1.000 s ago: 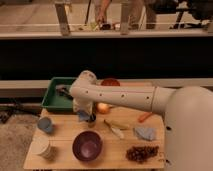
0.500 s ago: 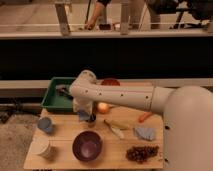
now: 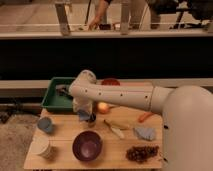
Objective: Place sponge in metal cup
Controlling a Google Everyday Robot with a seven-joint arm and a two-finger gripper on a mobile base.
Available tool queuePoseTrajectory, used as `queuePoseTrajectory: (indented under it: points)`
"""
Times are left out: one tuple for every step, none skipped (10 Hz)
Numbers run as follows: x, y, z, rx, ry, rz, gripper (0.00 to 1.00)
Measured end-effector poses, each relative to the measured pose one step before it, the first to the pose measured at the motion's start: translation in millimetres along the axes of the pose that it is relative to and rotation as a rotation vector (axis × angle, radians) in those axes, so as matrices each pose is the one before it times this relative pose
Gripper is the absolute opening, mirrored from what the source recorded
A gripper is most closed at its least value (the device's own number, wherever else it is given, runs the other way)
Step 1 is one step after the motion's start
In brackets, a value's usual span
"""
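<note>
Tool [image 3: 84, 110] hangs over the surface [image 3: 117, 149], sponge [image 3: 82, 115] at its tip, just beside metal cup [image 3: 92, 119]; grip state cannot be told.

Matt wood table [image 3: 116, 150] under hand [image 3: 86, 116]; glossy bowl [image 3: 87, 145].

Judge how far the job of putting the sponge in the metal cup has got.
Done: the gripper is down over the middle of the table, beside the dark metal cup. In hand: a bluish piece, likely the sponge, sits at the gripper. Left: nothing shows it inside the cup yet.
</note>
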Motion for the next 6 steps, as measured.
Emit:
queuePoseTrajectory:
  points:
    - [-0.40, 0.30, 0.48, -0.00465, -0.00105, 0.00193, 0.01]
    - [-0.42, 0.40, 0.44, -0.00435, -0.00156, 0.00076, 0.00]
    - [0.63, 2.49, 0.03, 0.00232, -0.00823, -0.00023, 0.00]
    - [0.20, 2.04, 0.13, 0.00272, -0.00727, -0.00177, 0.00]
    - [-0.23, 2.94, -0.24, 0.00910, -0.02161, -0.00918, 0.00]
    - [-0.78, 0.14, -0.34, 0.00127, -0.01306, -0.00966, 0.00]
